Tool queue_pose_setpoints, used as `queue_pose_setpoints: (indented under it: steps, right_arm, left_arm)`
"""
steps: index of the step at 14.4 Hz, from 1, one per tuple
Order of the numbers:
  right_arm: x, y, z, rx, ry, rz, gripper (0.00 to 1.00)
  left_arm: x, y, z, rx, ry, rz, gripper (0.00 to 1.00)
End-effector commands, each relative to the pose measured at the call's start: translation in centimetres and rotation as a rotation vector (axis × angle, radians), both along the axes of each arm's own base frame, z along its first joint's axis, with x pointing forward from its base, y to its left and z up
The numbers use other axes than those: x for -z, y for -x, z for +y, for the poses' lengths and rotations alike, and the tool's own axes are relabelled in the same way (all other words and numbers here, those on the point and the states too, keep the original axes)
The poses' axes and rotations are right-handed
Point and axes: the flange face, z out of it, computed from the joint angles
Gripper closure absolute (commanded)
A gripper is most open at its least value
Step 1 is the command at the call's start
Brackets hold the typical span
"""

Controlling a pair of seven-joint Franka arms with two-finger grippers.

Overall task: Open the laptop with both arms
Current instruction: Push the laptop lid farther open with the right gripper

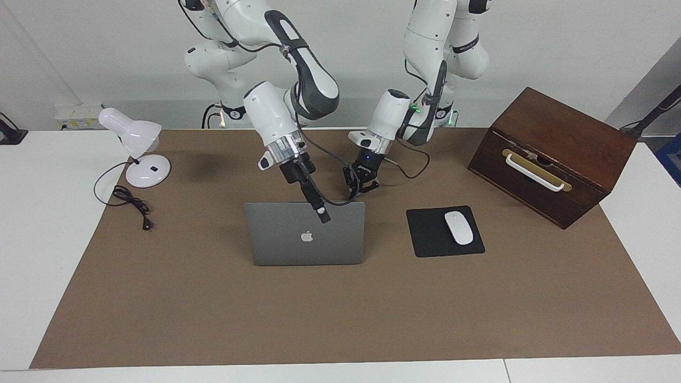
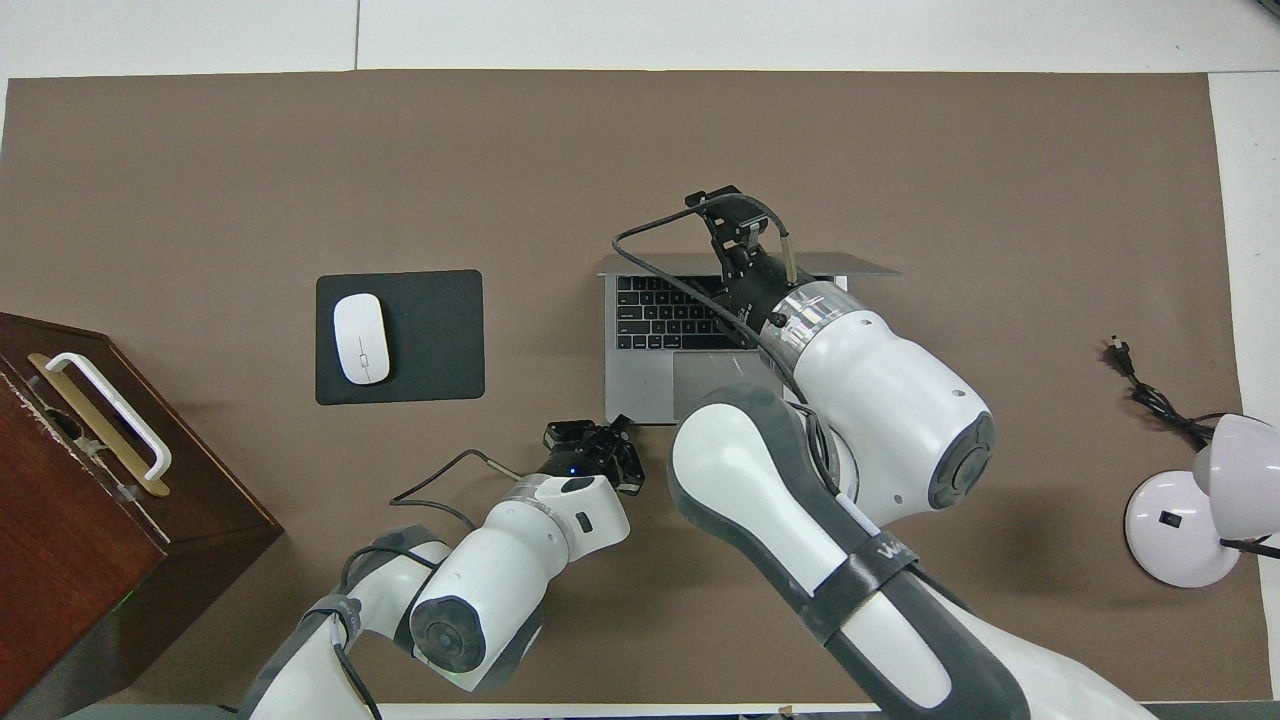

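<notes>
Laptop (image 1: 305,234) sits centre of the frame in the facing view, on the brown mat (image 1: 340,308). Its lid is up near vertical, logo side to that camera. Overhead view shows the keyboard and trackpad exposed, lid seen edge-on at the top of the base.

My right claw (image 1: 322,214) is at the lid's top edge, just left of centre in the facing view, one long finger hanging down over the logo side. Can't tell whether the fingers are pinching the lid or just resting on it.

My left claw (image 1: 364,185) is low at the base corner nearest the robots, toward the mouse pad side, fingertips fully closed. Looks pressed at the base edge, gripping nothing. In the overhead view it's just below the base's lower left corner.

Black mouse pad (image 1: 445,231) with a white mouse (image 1: 458,227) is right of centre in the facing view. Wooden box (image 1: 553,154) upper right. Desk lamp (image 1: 139,151) with its loose cord (image 1: 132,205) upper left.
</notes>
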Motion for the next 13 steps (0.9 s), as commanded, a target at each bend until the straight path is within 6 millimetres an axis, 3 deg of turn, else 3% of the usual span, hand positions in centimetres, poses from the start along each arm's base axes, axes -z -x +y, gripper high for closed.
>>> queue_pose_setpoints:
  steps: [1,6,13]
  right_arm:
    - [-1.1,-2.4,-0.7,0.02,-0.004,-0.051,0.0]
    - [-2.6,-5.2,-3.2,0.029,0.021,-0.112,0.0]
    - [-1.5,-8.0,-4.5,0.019,0.039,-0.118,0.0]
  left_arm:
    - [1.6,-0.8,-0.5,-0.008,-0.01,-0.004,1.0]
    - [1.7,-0.8,-0.5,-0.008,-0.011,-0.003,1.0]
    - [1.8,-0.8,-0.5,-0.008,-0.013,-0.002,1.0]
